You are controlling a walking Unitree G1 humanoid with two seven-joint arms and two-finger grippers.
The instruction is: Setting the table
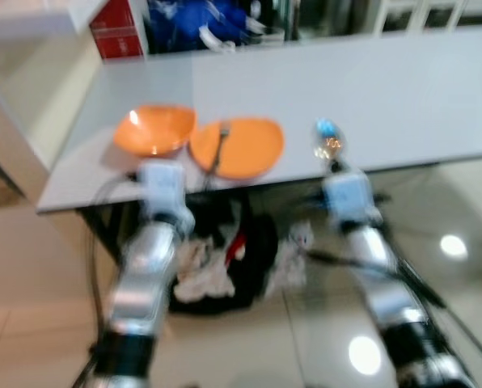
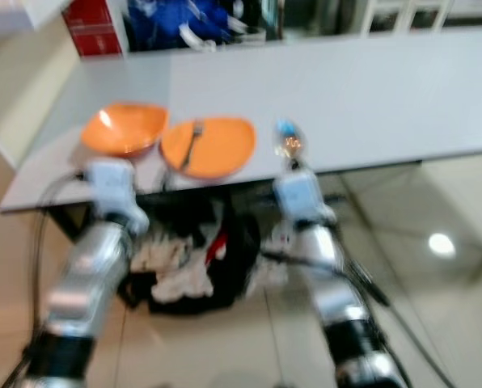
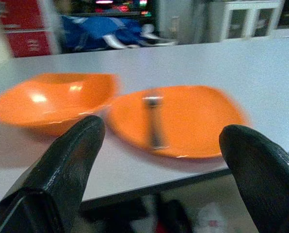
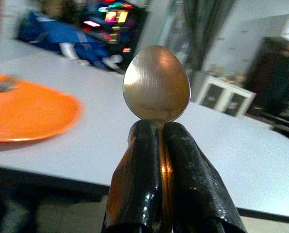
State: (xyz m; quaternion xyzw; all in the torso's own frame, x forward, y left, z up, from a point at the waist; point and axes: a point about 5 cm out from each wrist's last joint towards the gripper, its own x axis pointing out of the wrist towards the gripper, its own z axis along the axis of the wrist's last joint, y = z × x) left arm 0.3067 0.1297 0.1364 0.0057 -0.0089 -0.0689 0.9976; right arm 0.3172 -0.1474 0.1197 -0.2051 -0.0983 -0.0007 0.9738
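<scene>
An orange bowl (image 1: pixel 154 129) and an orange plate (image 1: pixel 239 147) sit side by side near the front edge of the grey table (image 1: pixel 370 89). A fork (image 3: pixel 154 121) lies on the plate. My left gripper (image 3: pixel 159 160) is open with nothing between its fingers, held just short of the table edge in front of the bowl and plate. My right gripper (image 4: pixel 159 141) is shut on a metal spoon (image 4: pixel 156 83), bowl end up, held at the table edge to the right of the plate; the spoon (image 1: pixel 328 145) glints above that wrist.
A dark bag with white cloths (image 1: pixel 225 267) lies on the floor under the table. A red box (image 1: pixel 116 28) and blue bags (image 1: pixel 196 20) stand beyond the table's far edge. Glossy tiled floor (image 1: pixel 451 242) spreads to the right.
</scene>
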